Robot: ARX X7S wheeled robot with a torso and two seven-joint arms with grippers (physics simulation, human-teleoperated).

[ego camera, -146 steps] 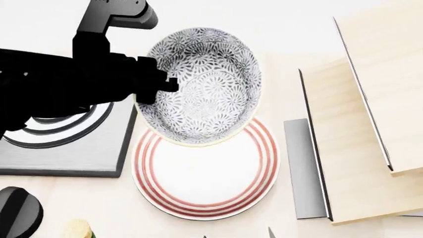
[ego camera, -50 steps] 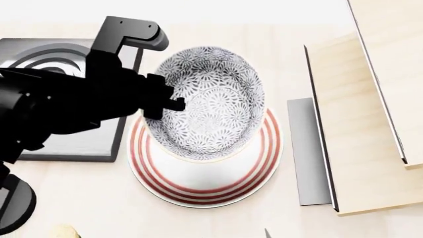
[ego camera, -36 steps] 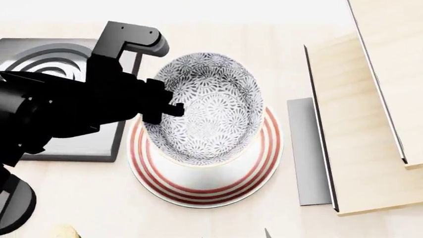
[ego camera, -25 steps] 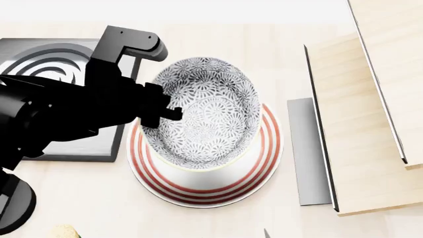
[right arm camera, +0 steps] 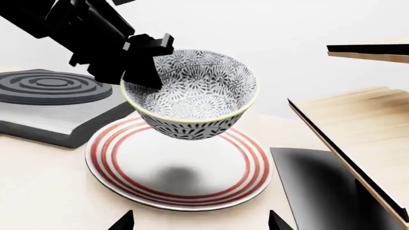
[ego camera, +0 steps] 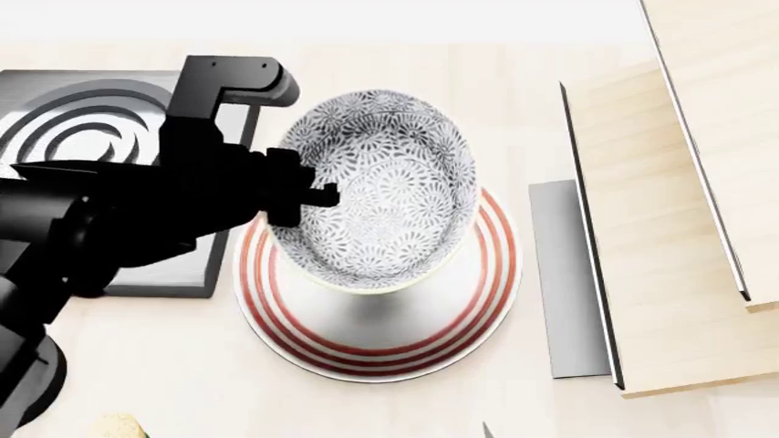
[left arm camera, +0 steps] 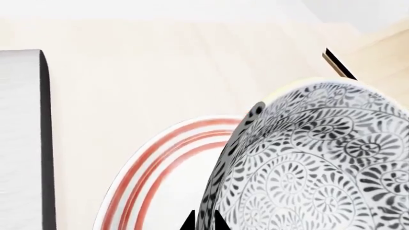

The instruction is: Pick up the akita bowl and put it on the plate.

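Above the plate (right arm camera: 179, 178), clear of its surface, the akita bowl (right arm camera: 191, 93) is held in the air; a soft shadow is cast on the white centre below it, and in the right wrist view a clear gap is seen between the bowl's foot and the plate. The bowl is tipped slightly and is gripped at its rim on the robot's left side by the left gripper (ego camera: 296, 192), whose jaws are closed narrowly on the rim wall, one finger inside and one outside. In the left wrist view the bowl (left arm camera: 319, 163) fills the near side, with the plate's red rings (left arm camera: 160, 163) seen beneath.

The carrying step is judged nearly finished and the placing step to be in hand. A straight descent is called for next, with the bowl levelled and centred inside the red rings, and the jaws are to be parted only once the foot is resting on the plate.

The right gripper (right arm camera: 201, 223) is shown only by two dark fingertips at the edge of its own view; they are set wide apart and nothing is held between them.

One bowl and one plate are counted. One dark square burner (ego camera: 98, 146) with rings lies just beside the plate, and pale wooden boards (ego camera: 681, 228) stand on the robot's right.
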